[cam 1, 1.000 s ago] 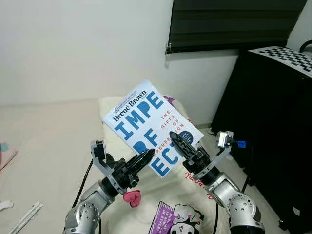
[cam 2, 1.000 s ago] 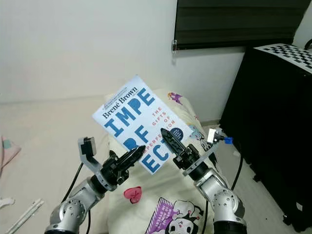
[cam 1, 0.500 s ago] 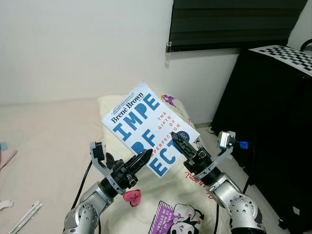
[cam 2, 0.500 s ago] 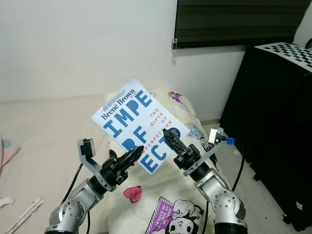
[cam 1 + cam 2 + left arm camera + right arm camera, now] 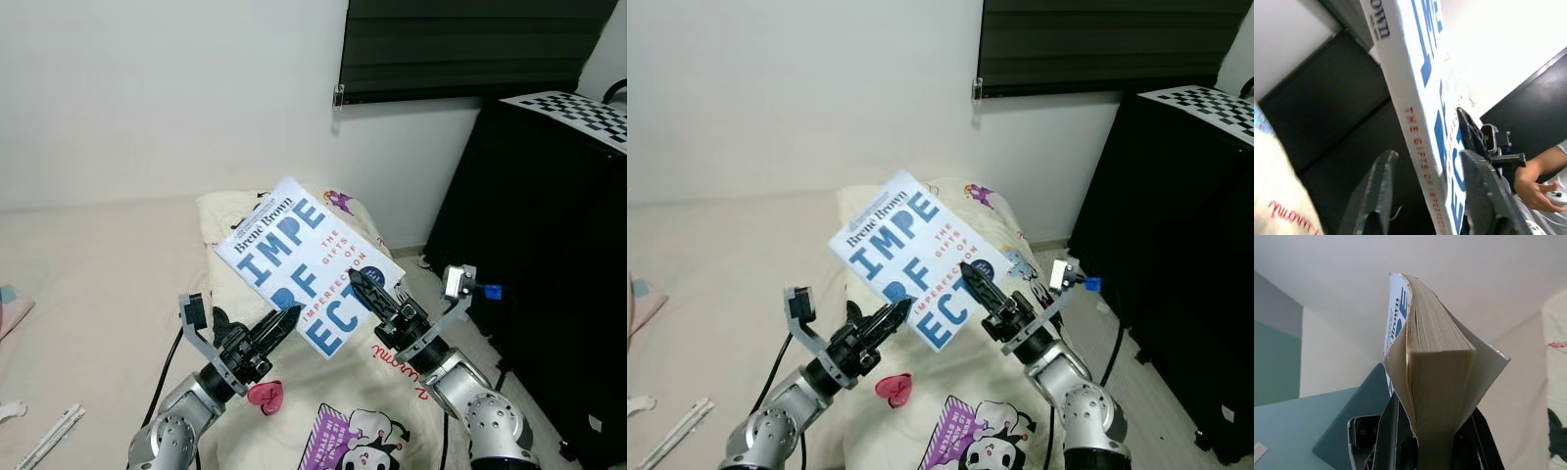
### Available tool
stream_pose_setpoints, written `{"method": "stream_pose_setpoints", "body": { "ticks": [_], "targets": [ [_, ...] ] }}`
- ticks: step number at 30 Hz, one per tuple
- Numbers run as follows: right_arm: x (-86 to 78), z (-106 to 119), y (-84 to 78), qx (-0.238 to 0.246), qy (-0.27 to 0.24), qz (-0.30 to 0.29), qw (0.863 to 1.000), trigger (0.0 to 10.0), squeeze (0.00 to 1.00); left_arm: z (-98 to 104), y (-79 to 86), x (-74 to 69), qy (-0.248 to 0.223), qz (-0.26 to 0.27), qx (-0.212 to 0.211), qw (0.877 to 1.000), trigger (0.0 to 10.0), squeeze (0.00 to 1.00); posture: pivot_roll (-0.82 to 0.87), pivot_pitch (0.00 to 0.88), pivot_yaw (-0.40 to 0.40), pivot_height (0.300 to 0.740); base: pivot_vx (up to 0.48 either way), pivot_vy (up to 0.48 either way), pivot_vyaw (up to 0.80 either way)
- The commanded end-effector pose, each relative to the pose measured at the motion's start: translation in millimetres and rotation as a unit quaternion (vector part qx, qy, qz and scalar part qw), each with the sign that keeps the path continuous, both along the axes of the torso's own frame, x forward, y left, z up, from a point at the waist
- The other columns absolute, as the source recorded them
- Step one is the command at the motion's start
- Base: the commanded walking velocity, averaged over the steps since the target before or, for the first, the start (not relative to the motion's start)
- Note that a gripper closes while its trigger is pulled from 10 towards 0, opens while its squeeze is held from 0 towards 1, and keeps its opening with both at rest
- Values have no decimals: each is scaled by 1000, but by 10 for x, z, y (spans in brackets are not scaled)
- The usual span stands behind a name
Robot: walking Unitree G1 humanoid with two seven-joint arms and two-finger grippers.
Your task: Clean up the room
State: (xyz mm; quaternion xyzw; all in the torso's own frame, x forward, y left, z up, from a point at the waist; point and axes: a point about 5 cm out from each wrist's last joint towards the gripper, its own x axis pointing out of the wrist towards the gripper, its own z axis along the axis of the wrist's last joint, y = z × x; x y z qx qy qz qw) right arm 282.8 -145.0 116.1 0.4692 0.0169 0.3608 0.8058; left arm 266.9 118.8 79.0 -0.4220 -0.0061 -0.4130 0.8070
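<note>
White paperback book with large blue block letters on its cover held up in the air, tilted, above a cream pillow with cartoon prints. Author name in black along the top edge, thin red subtitle running across the cover.

Right gripper: clamped on the book's lower right edge, 1 black finger lying over the cover. In the right wrist view the page block stands straight up from between the 2 fingers, covers flaring slightly to either side.

Left gripper: tips at the book's lower left edge. In the left wrist view the white spine passes between the 2 grey-looking fingers, with a gap showing on 1 side; cannot tell whether it is gripping or only straddling the book.

A person's hand holding a light-coloured controller sits in the corner of the left wrist view.

Surroundings: pink heart-shaped object on the pillow just below the left gripper. Tall black cabinet to the right, checkerboard-pattern board on top. Dark window blind on the white wall. White strips on the pale bed sheet, far left.
</note>
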Motion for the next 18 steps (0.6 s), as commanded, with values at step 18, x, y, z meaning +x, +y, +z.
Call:
{"method": "stream_pose_setpoints", "body": {
  "ticks": [18],
  "targets": [
    [-14,-638,-221,-137,116,-100,979,0,0,-710,326,-267,148,62,59,985,10000,1000,-31,0,-56,740,0,0,0]
  ]
}}
